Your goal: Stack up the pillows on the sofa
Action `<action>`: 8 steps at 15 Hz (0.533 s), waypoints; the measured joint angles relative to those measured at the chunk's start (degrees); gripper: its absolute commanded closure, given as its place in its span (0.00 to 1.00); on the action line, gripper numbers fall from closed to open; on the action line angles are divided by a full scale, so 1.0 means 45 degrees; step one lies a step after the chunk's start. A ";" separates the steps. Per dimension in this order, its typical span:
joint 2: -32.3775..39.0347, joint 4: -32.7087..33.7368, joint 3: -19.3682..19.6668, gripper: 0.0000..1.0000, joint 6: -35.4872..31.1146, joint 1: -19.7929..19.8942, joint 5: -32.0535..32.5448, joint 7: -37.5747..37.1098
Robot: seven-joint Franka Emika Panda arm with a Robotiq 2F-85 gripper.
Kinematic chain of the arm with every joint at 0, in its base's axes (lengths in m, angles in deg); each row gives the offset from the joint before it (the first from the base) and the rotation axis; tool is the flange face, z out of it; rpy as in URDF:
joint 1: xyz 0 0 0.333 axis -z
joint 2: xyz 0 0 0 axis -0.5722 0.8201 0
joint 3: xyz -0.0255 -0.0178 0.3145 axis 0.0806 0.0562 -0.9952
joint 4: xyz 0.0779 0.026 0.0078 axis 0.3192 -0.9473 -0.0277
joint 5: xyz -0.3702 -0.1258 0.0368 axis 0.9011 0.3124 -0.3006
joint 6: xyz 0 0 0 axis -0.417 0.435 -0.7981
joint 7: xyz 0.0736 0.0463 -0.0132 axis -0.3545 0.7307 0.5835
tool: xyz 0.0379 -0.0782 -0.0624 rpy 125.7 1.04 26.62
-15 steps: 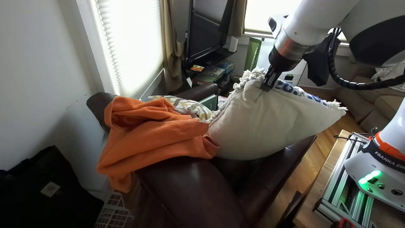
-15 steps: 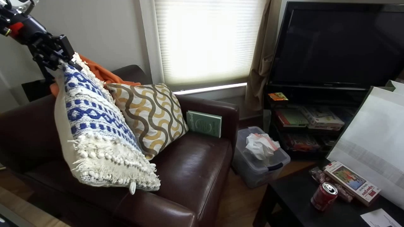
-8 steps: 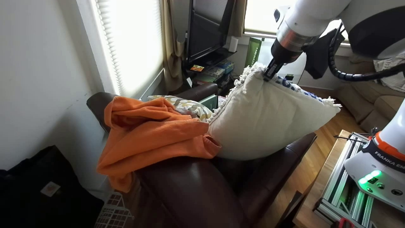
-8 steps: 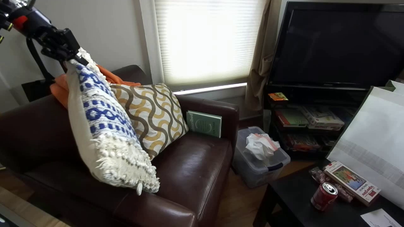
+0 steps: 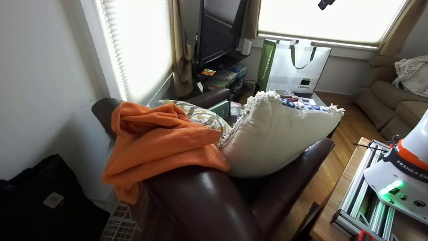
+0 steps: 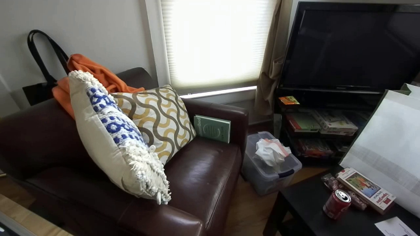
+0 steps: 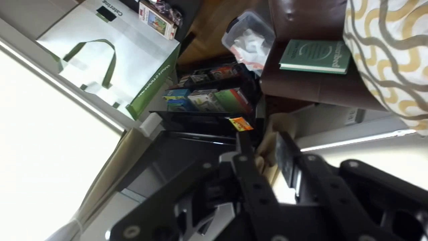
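Observation:
A cream pillow with blue woven pattern and white fringe [image 5: 281, 137] stands tilted on edge on the dark brown leather sofa [image 5: 204, 197]; it also shows in an exterior view [image 6: 101, 141]. It leans toward the sofa's back and the second pillow, white with wavy gold and brown lines [image 6: 164, 121], which it partly covers. The wavy pillow also shows at the right of the wrist view [image 7: 394, 60]. My gripper [image 7: 262, 137] is open with nothing between its fingers. Only a fingertip [image 5: 325, 4] shows at the top of an exterior view, high above the pillows.
An orange blanket [image 5: 160, 144] drapes over the sofa back. A green book [image 6: 212, 128] leans on the far armrest. A clear bin [image 6: 270, 164], a black table [image 6: 308, 203] with a red can [image 6: 337, 205], a large bag [image 5: 297, 67] and a television [image 6: 351, 49] stand beyond.
My gripper has let go of the blue-patterned pillow's top edge and moved up and away, almost out of the exterior views. The pillow's top has sunk, and it stands by itself on the sofa.

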 measured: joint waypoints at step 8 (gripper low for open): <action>0.0233 -0.0762 0.1630 0.00 -0.1566 0.0557 -0.1135 0.2793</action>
